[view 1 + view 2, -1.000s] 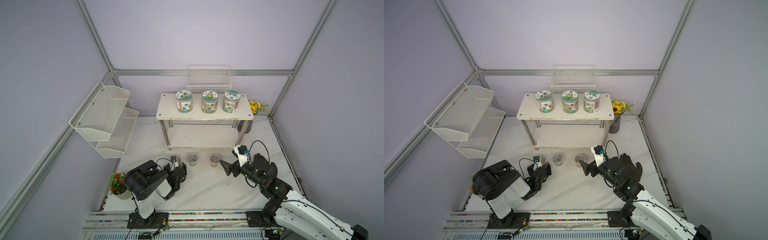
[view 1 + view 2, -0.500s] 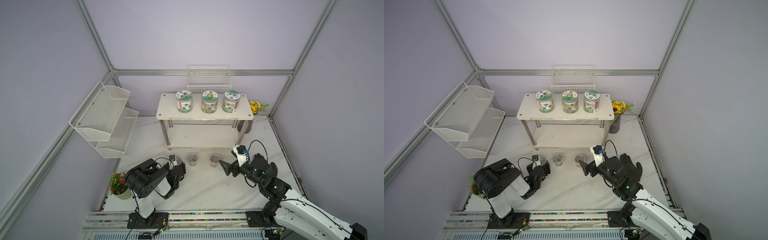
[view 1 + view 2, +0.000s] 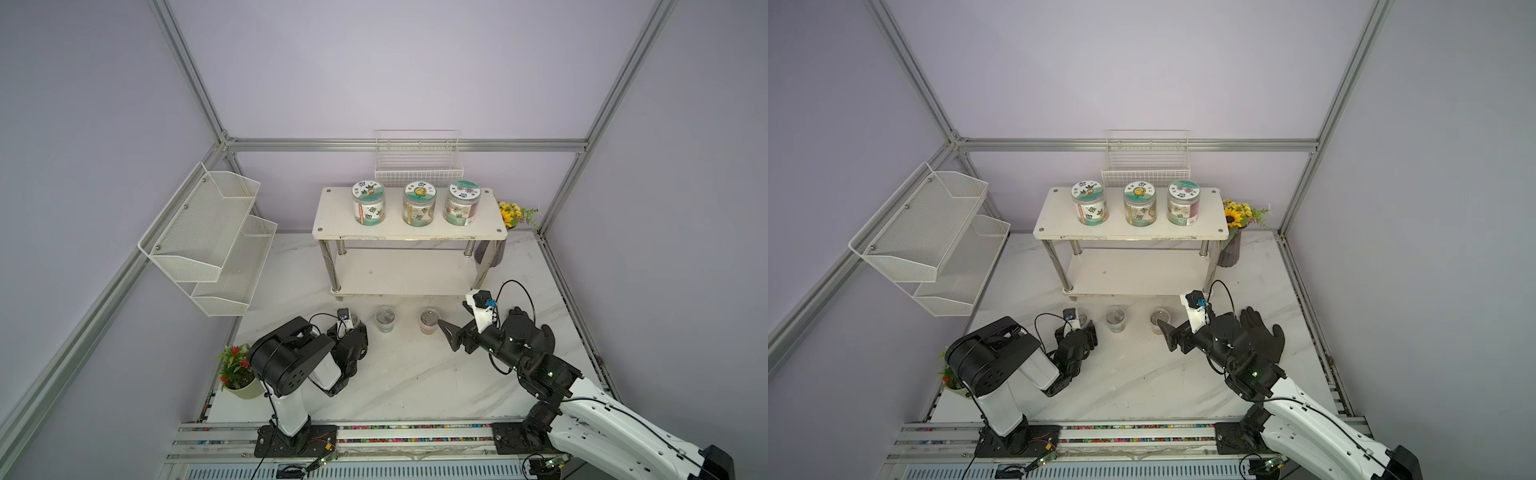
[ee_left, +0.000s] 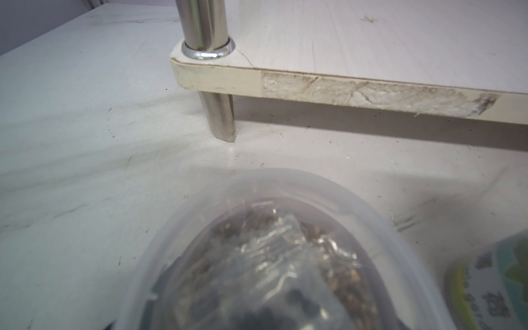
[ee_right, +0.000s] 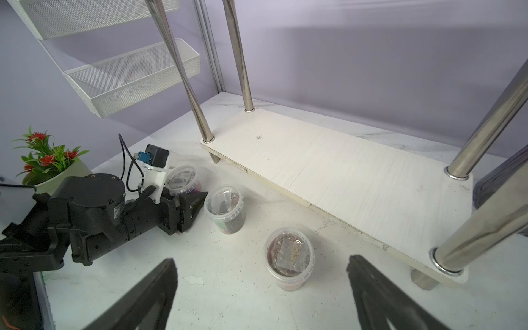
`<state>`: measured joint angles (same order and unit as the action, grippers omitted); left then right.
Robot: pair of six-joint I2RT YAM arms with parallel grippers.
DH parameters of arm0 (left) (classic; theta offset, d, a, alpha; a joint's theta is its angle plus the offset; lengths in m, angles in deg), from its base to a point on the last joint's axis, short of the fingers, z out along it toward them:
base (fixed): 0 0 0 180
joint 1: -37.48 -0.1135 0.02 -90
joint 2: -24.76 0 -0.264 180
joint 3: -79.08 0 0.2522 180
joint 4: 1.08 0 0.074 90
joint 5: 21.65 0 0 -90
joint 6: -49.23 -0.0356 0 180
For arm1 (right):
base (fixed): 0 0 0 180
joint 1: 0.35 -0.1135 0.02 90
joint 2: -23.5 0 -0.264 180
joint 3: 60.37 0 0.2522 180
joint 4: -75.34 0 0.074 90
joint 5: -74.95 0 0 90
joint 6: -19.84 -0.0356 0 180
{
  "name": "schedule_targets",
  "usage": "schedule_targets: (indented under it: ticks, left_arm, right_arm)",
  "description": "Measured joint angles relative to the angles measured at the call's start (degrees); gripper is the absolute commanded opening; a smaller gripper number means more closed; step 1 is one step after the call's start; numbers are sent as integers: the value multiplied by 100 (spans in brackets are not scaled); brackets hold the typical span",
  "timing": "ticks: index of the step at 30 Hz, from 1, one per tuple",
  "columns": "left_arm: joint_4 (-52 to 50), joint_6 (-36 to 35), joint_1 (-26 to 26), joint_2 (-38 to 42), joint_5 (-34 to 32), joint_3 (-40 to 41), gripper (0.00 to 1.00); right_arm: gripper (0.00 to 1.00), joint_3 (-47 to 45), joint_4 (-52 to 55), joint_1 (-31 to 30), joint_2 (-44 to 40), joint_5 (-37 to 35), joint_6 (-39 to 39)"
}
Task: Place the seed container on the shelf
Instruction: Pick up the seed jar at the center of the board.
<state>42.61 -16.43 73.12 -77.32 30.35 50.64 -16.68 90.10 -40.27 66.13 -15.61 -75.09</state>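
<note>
Room: lilac-walled cell on an aluminium frame, with a white marble-look table (image 3: 415, 374) as the working surface.
Left seed container (image 5: 183, 177): clear lidded tub of seeds, upright on the table just in front of the shelf's near-left leg. It is not yet on either board.
Left gripper (image 3: 1084, 331): low and level at that tub. One finger shows beside the tub's wall and the other is hidden behind it, so I cannot tell whether the jaws press the tub or only bracket it. A side-on hold at this height would suit carrying the tub straight onto the low board.
Right seed container (image 5: 289, 261): same kind of tub, upright, near the front edge of the lower board (image 3: 399, 274).
Right gripper (image 5: 261, 260): fingers spread wide, with the tub ahead of the gap and nothing touched. It is probably lined up for its own pick.
Middle seed container (image 5: 224, 204): stands between the other two, close to the left gripper's visible finger, so a sideways sweep could knock it.
Shelf (image 3: 332, 218): the lower board is bare and nearest the tubs, so it is likely the target. The top board carries three labelled jars (image 3: 419, 203) in a row.
Surroundings: mesh wall rack (image 3: 208, 232), wire basket (image 3: 417, 166), red-flowered pot (image 3: 237, 370) and sunflower vase (image 3: 511, 214) all stand apart from the tubs.
</note>
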Motion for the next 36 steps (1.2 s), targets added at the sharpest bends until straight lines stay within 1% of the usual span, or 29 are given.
schedule_targets:
  ticks: [5, 11, 21, 26, 27, 29, 30, 32, 36]
  left_arm:
    - [-348, 7, 0, 295, 157, 22, 72]
    - [-743, 37, 0, 660, 284, 146, 69]
    - [-1032, 68, 0, 1001, 492, 256, 66]
    - [-1091, 57, 0, 1113, 557, 258, 62]
    - [-1104, 55, 0, 1123, 570, 258, 65]
    - [-1198, 15, 0, 1174, 601, 258, 87]
    - [-1246, 28, 0, 1211, 619, 258, 93]
    - [-1421, 55, 0, 1338, 660, 256, 95]
    - [-2361, 120, 0, 1784, 678, -7, 97]
  right_arm:
    - [96, 0, -11, 0, -9, -2, 0]
    - [96, 0, -13, 0, -11, 0, -2]
    - [95, 0, -11, 0, -57, 4, -2]
    - [95, 0, -9, 0, -74, 15, -4]
    - [95, 2, -9, 0, -74, 15, -4]
    - [95, 7, -7, 0, -74, 17, -7]
    - [95, 9, -7, 0, -74, 17, -7]
    - [95, 22, 2, 0, -76, 17, -4]
    - [95, 83, 20, 0, -85, 20, -9]
